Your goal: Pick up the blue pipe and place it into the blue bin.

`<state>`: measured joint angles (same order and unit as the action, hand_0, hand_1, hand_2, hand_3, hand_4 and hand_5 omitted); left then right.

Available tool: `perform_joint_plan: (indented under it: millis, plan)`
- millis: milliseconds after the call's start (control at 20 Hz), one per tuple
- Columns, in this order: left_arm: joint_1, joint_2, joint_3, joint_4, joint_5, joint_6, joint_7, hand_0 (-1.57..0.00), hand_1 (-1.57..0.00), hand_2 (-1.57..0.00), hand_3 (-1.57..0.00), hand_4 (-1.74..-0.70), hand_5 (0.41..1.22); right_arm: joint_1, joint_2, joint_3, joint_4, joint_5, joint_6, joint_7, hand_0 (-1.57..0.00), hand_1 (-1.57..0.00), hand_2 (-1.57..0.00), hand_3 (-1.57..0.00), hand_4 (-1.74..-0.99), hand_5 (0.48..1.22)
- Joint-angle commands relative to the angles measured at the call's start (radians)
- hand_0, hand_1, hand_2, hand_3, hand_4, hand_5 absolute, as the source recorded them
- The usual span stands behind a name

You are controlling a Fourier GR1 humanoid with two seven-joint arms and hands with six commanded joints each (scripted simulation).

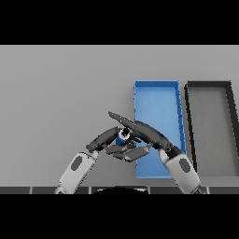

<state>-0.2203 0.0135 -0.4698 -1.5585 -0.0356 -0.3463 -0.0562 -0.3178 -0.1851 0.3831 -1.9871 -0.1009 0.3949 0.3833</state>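
Open and reaching for the blue pipe (pixel 123 135), the right hand (pixel 140 131) is hanging just at the near left edge of the blue bin (pixel 156 100), with only the pipe's pale end peeking out between the left hand's fingers. The left hand (pixel 108 138) is reaching in close beside it, its fingers holding the blue pipe. A dark bin (pixel 190 116) is sitting beyond the blue one, farther to the right hand's right. To do this well, the right hand should be taking the pipe and carrying it fully over the blue floor before letting go, keeping low and clearing the left hand's fingers first.
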Motion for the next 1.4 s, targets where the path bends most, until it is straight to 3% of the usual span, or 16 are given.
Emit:
perform_joint_plan:
  millis: [0,50,100,150,200,350,450,550,700,1000,1050,1100,1200,1300,1350]
  plan:
    - [-0.002,-0.002,0.003,0.003,-0.009,-0.001,-0.01,-1.57,-1.57,-1.57,-1.57,-1.46,1.221,-0.029,0.009,0.002,0.024,-0.001,0.006,0.012,0.0,-0.03,-0.05,-0.01,-1.215,0.513]
    - [0.001,-0.003,0.01,0.002,0.004,-0.015,-0.013,-1.57,-1.57,-1.57,-1.57,-1.46,1.221,-0.036,0.017,0.009,0.03,-0.003,0.008,0.019,-0.02,-0.11,-0.13,-0.05,-1.222,0.517]
    - [0.004,-0.01,0.013,-0.002,-0.004,-0.004,0.012,-1.57,-1.57,-1.57,-1.57,-1.51,1.221,-0.054,0.022,0.004,0.055,-0.005,0.015,0.025,-0.17,-0.24,-0.25,-0.14,-1.255,0.519]
    - [0.004,-0.016,0.016,-0.005,-0.005,0.001,0.037,-1.57,-1.57,-1.54,-1.3,-1.56,1.221,-0.076,0.028,-0.002,0.072,-0.013,0.019,0.028,-0.4,-0.44,-0.43,-0.31,-1.303,0.52]
    - [0.016,-0.019,0.015,-0.015,0.008,-0.006,0.05,-1.57,-1.57,-1.53,-1.14,-1.6,1.221,-0.085,0.038,0.008,0.077,-0.006,0.02,0.022,-0.63,-0.65,-0.66,-0.5,-1.383,0.523]
    - [-0.001,-0.027,0.025,0.003,-0.011,-0.005,0.032,-1.57,-1.57,-1.55,-1.23,-1.67,1.221,-0.087,0.051,0.009,0.102,-0.005,0.025,-0.012,-1.09,-1.1,-1.1,-0.9,-1.537,0.6]
    - [0.006,-0.039,0.021,-0.002,-0.017,-0.01,0.018,-1.57,-1.57,-1.56,-1.31,-1.69,1.221,-0.064,0.075,0.008,0.099,-0.033,0.02,-0.047,-1.26,-1.27,-1.27,-1.14,-1.495,0.781]
    - [0.005,-0.033,0.033,-0.005,-0.017,-0.023,0.019,-1.57,-1.57,-1.56,-1.32,-1.71,1.221,-0.058,0.08,0.011,0.096,-0.012,0.013,-0.062,-1.37,-1.38,-1.38,-1.29,-1.475,0.94]
    - [0.014,-0.048,0.027,-0.004,-0.027,-0.019,-0.005,-1.57,-1.57,-1.55,-1.4,-1.73,1.221,-0.046,0.087,0.035,0.084,0.04,0.011,-0.111,-1.47,-1.47,-1.47,-1.43,-1.481,1.077]
    - [0.016,-0.051,0.026,-0.002,-0.036,-0.006,-0.029,-1.57,-1.57,-1.56,-1.43,-1.73,1.221,-0.025,0.152,0.015,0.073,-0.014,0.012,-0.03,-1.54,-1.55,-1.55,-1.53,-1.494,1.183]
    - [0.012,-0.049,0.027,-0.009,-0.038,-0.004,-0.036,-1.57,-1.57,-1.57,-1.26,-1.73,1.221,-0.019,0.163,0.015,0.067,-0.003,0.011,-0.036,-1.55,-1.55,-1.55,-1.54,-1.495,1.191]
    - [0.002,-0.041,0.035,-0.006,-0.047,-0.009,-0.034,-1.45,-1.37,-1.34,-1.05,-1.63,1.221,-0.015,0.169,0.009,0.067,0.013,0.005,-0.047,-1.55,-1.55,-1.55,-1.55,-1.496,1.197]
    - [0.014,-0.025,0.028,-0.019,-0.076,-0.033,-0.023,-0.94,-0.88,-0.85,-0.67,-1.41,1.221,0.004,0.167,0.006,0.052,0.021,0.014,-0.065,-1.56,-1.56,-1.56,-1.56,-1.497,1.206]
    - [0.014,-0.017,0.036,-0.017,-0.095,-0.074,-0.015,-0.6,-0.56,-0.55,-0.43,-1.25,1.221,0.003,0.185,0.008,0.059,0.036,0.012,-0.046,-1.56,-1.56,-1.56,-1.56,-1.498,1.211]
    - [0.011,-0.018,0.04,-0.009,-0.099,-0.084,-0.024,-0.48,-0.45,-0.44,-0.34,-1.19,1.148,-0.01,0.189,-0.003,0.05,0.029,0.015,-0.004,-1.57,-1.57,-1.57,-1.56,-1.498,1.213]
